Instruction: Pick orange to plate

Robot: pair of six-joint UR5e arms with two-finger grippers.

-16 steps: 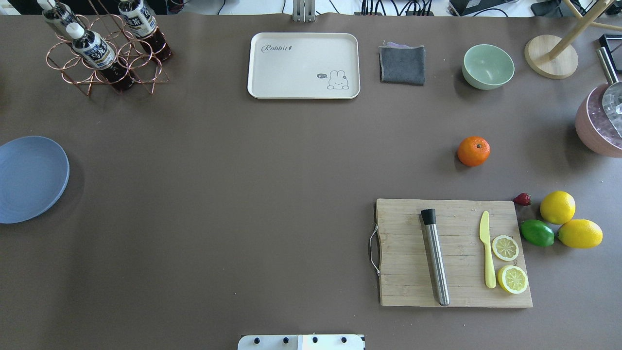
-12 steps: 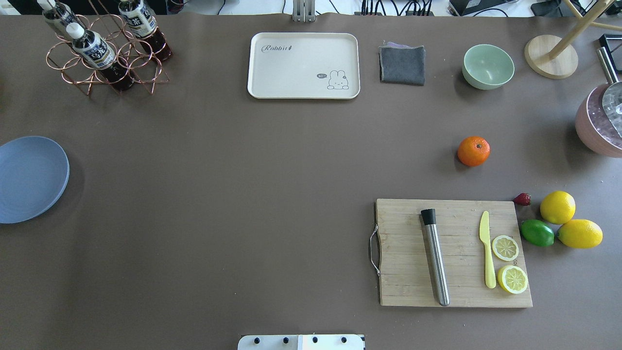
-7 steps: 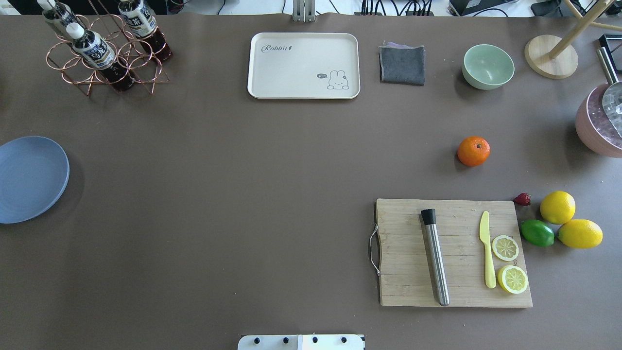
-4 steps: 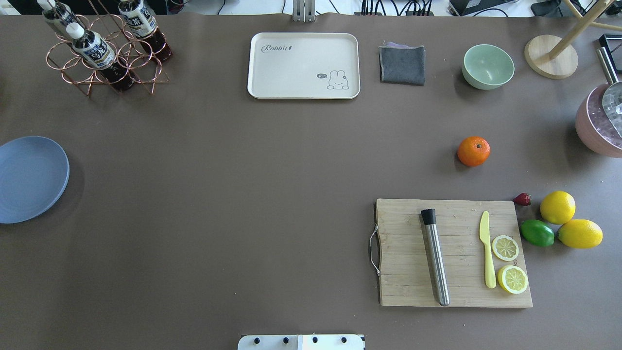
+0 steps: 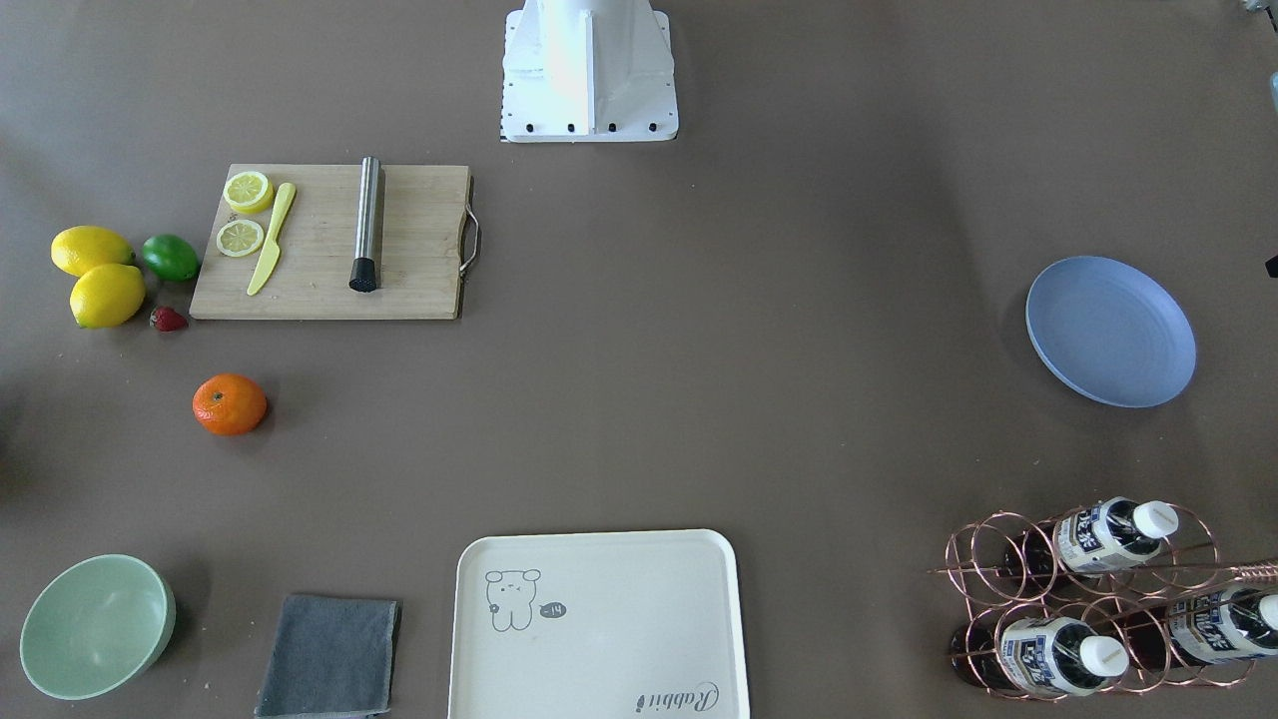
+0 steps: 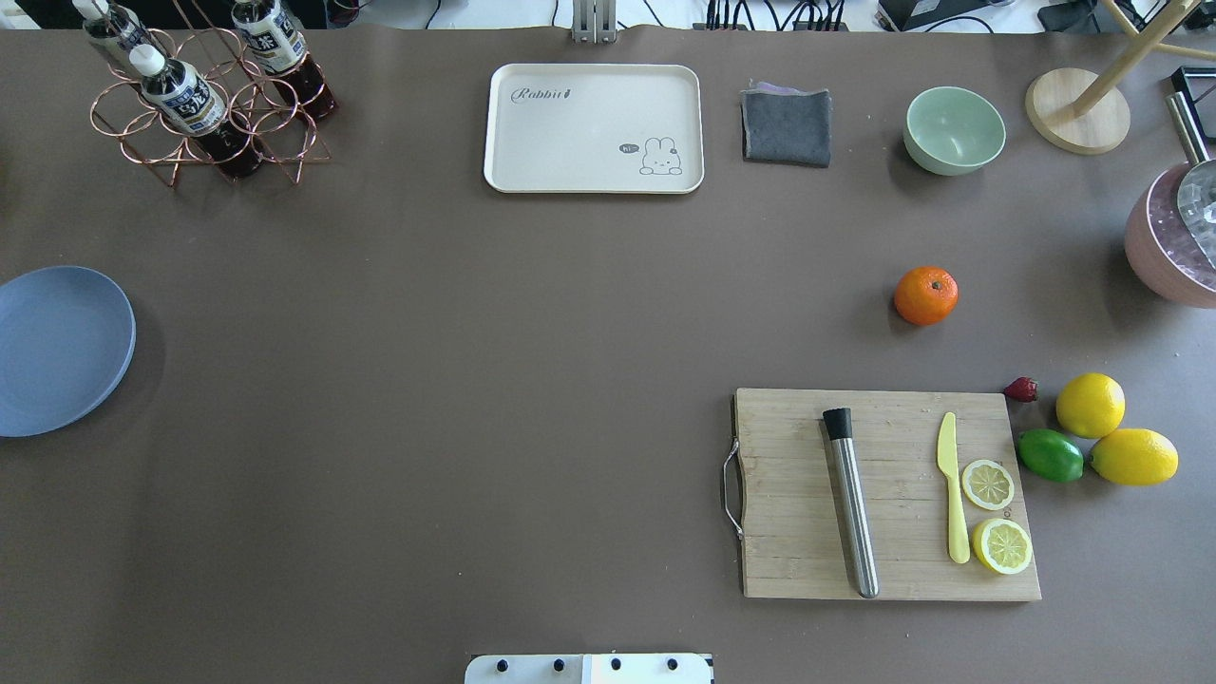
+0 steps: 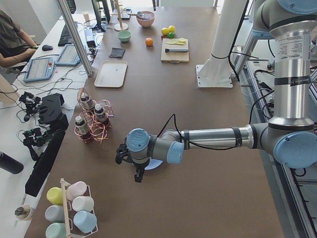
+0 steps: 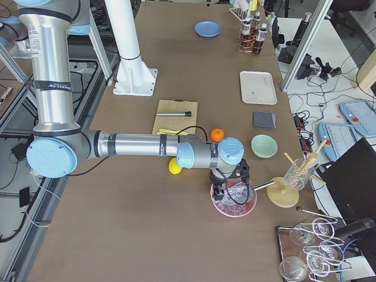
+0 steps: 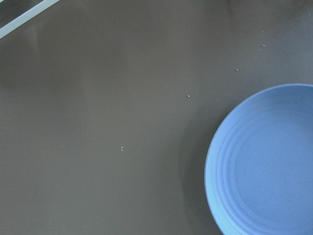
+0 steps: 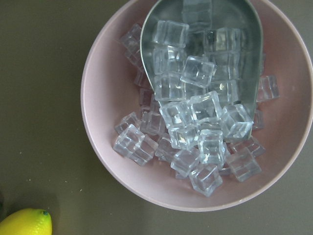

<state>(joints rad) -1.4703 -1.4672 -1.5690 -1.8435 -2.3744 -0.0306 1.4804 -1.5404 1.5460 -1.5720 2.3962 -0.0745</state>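
- Orange (image 6: 925, 295): small, round, bright orange, with a dark stem dimple on top. It sits alone on the brown table (image 6: 475, 380), a short way from the right gripper (image 8: 224, 191) and far from the left gripper (image 7: 139, 176).
- Right gripper: fingers are wide open.
- Left gripper: fingers point down; they are wide open too.
- Plate (image 9: 264, 166): light blue, round, shallow, faintly ringed. It is close by the left fingers, possibly partly beneath them, but the arm hides the overlap.
- Pink bowl (image 10: 98, 107): directly under the right fingers. It holds clear ice cubes (image 10: 198, 71) and a metal scoop (image 10: 252, 24) heaped with them.
- Pale-green bowl (image 6: 954, 130): about as far as the orange from the right fingers.
- Copper wire rack (image 6: 133, 128): holds bottles (image 6: 179, 93), near the left fingers.
- Cutting board (image 6: 788, 494): carries lemon slices (image 6: 988, 484).
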